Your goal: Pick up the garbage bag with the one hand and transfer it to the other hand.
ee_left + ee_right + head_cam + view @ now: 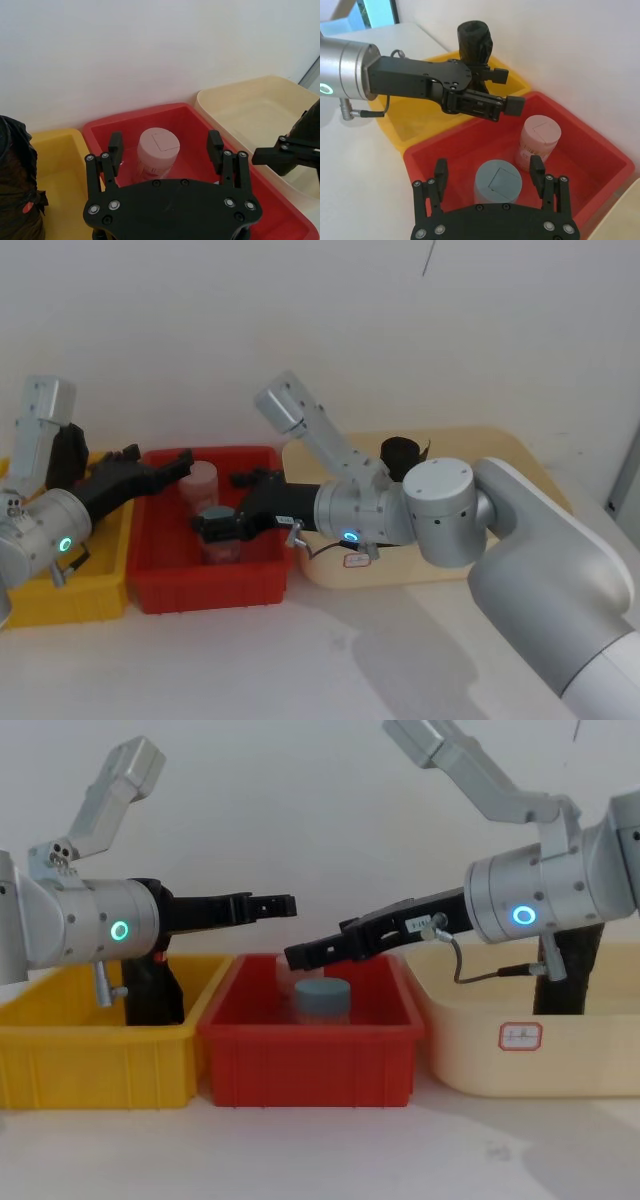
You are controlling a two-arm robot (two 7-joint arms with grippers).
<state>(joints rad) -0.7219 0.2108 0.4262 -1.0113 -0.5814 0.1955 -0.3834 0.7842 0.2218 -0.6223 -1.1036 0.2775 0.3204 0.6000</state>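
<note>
The garbage bag (475, 42) is a black roll standing upright in the yellow bin (420, 117), also seen beside my left arm (155, 990) and at the left wrist view's edge (15, 175). My left gripper (162, 456), on the green-ringed arm, is open and empty, reaching over the far part of the red bin (215, 585), past the bag and above a pink-lidded jar (157, 152). My right gripper (215, 502), on the blue-ringed arm, is open and empty above a grey-lidded jar (497, 182) in the red bin. The two grippers (270, 905) (300, 955) point toward each other.
A beige bin (500, 455) stands to the right of the red one, with another black object (400, 452) upright in it. All three bins sit side by side against a white wall. The table in front of the bins is bare.
</note>
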